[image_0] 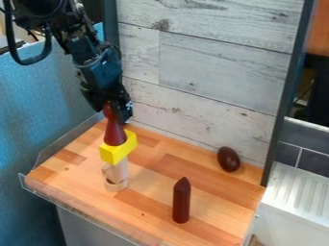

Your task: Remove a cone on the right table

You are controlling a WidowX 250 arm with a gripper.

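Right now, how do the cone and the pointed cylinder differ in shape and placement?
The cone flares toward its base; the pointed cylinder has straight sides and tapers only near its top. The cone sits on the yellow block with the gripper at its upper end; the pointed cylinder stands directly on the wooden table. Both are dark red and roughly upright.

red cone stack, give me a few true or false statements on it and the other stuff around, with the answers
1. The red cone is directly above the yellow block. True.
2. The yellow block is the stack's lowest piece. False: pale wooden pieces are below it.
3. The dark egg is nearer the planked wall than the pointed cylinder is. True.
4. The pointed cylinder lies on its side. False: it stands upright.
5. The gripper is at the cone's top. True.
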